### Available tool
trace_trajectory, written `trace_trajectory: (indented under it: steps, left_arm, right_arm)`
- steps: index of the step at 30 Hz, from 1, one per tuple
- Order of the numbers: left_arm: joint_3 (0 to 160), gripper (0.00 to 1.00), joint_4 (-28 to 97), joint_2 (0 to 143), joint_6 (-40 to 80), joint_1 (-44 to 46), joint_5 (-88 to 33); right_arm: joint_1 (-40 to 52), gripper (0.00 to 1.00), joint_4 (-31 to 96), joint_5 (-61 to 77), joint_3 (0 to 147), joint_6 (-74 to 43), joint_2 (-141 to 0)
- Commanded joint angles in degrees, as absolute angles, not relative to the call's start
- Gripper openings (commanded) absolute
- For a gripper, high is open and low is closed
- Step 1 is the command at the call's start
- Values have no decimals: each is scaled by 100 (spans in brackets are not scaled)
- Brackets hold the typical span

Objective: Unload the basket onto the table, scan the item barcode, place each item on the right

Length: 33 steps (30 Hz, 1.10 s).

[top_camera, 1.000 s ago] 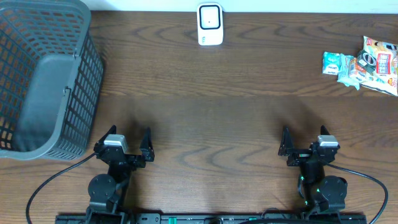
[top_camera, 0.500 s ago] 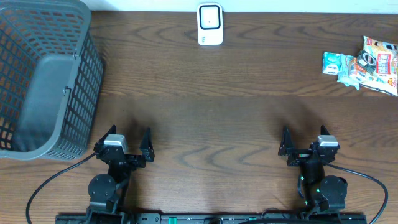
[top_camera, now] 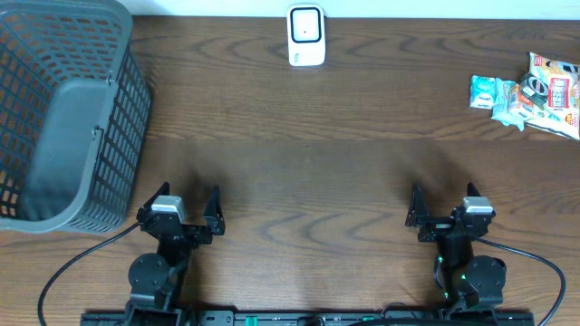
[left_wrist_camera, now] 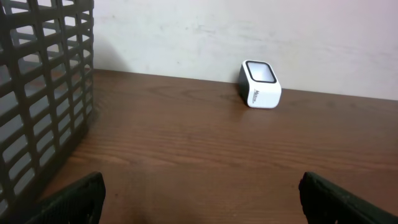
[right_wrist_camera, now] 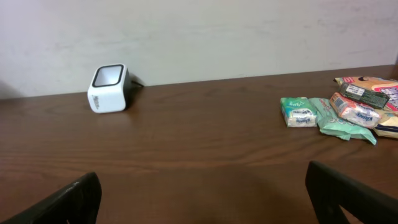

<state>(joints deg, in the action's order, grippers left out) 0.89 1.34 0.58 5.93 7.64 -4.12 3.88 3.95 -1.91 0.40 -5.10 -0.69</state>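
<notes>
1. Only the overhead view takes in both arms at once. The left pincer (top_camera: 186, 203) and right pincer (top_camera: 443, 205) sit across the table (top_camera: 308, 154) from the scanner (top_camera: 306, 35), one to each side of its line.
2. The left wrist view shows the scanner (left_wrist_camera: 260, 84) and, left of it, the dark grid basket (left_wrist_camera: 43, 93), but not the packets. The right wrist view shows the scanner (right_wrist_camera: 107, 88) and the packets (right_wrist_camera: 329, 112), but not the basket. Both wrist views show a pale wall (left_wrist_camera: 249, 31) behind the scanner, which the overhead view shows only as a thin strip.
3. The packets (top_camera: 526, 93) are a small heap of soft wrappers. The green-and-white pouches lie on the side towards the scanner, with a yellow-and-red one beyond them. No barcode can be made out.
4. The heap lies well to the right of the scanner and a little nearer the arms than it.
5. Both pincers stand with jaws wide apart and hold nothing. The packets lie well apart from the right pincer, though nearer to it than the scanner is, and farther still from the left pincer.
</notes>
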Motion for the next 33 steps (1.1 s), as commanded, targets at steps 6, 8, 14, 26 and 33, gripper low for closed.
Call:
trace_trajectory:
  steps: [6,8,14,26,33]
  left_arm:
    - [23,97,381,23,537,740,-447]
    - [23,98,381,23,537,740,-447]
    - [23,98,381,23,537,740,-447]
    - [23,97,381,23,537,740,-447]
    - [23,98,381,23,539,740,-447]
  right_arm:
    - [325,99,403,-281,32,-250,-32]
    - [325,99,405,-266,32,-250,-32]
    - [325,99,410,-270,32,-246,-30]
    - [325,99,425,-137,30,-250,-30]
    - [325,99,425,-137,32,-250,-32]
